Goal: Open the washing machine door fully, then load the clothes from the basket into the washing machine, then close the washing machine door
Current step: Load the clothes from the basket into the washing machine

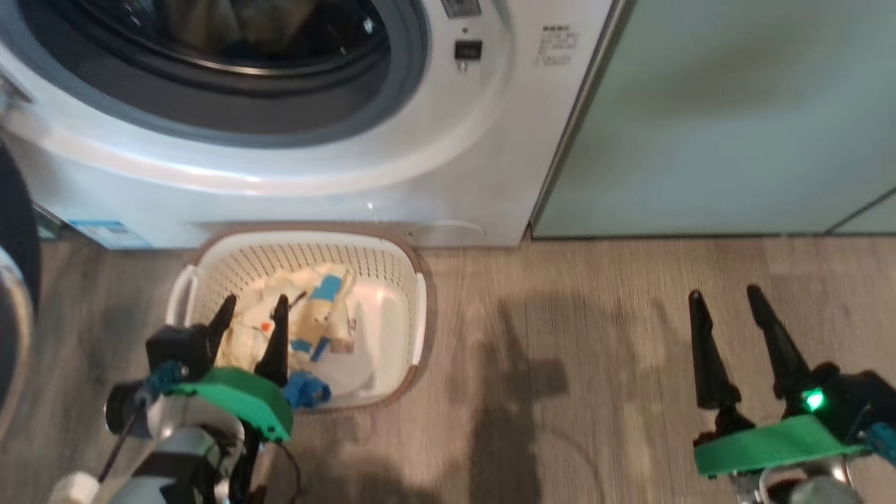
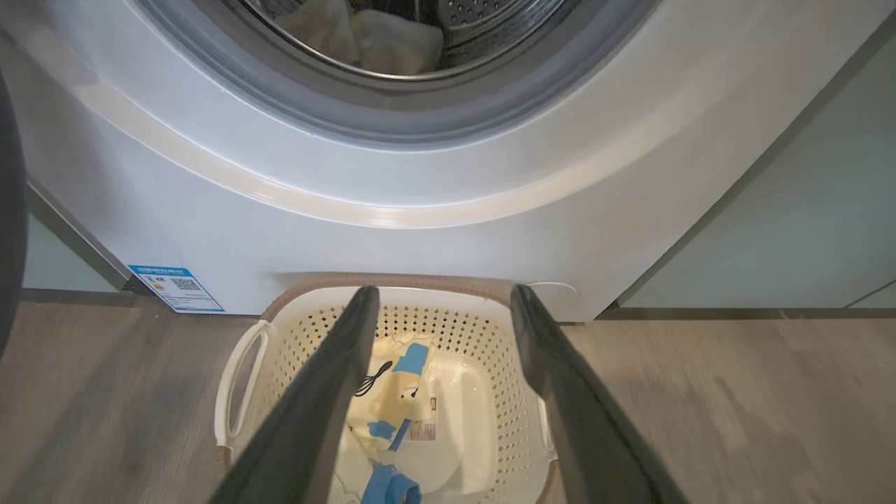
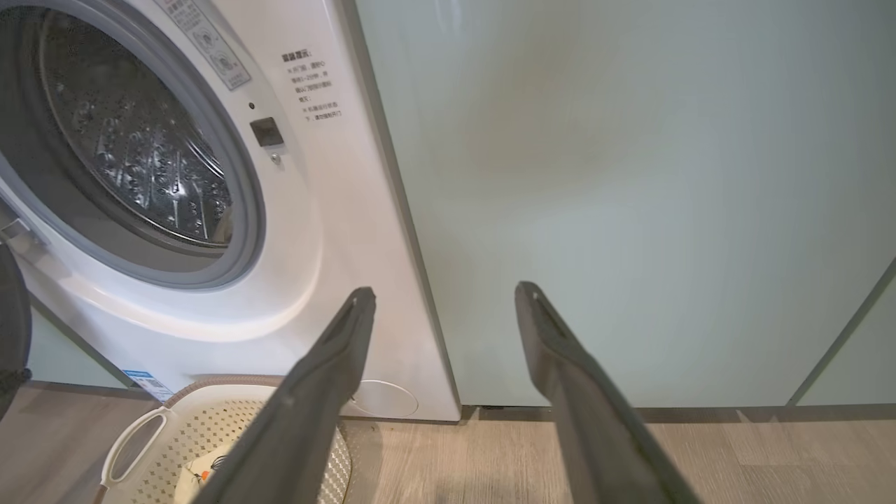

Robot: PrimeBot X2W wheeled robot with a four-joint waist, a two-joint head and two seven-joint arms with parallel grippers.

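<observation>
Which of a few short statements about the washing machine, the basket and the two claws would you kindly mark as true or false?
1. Pale fabric lies inside the washing machine drum. True.
2. The basket is empty. False: clothes lie in it.
3. The left claw hangs open over the basket. True.
4. The right claw grips a garment. False: it is open and empty, over the wooden floor.
</observation>
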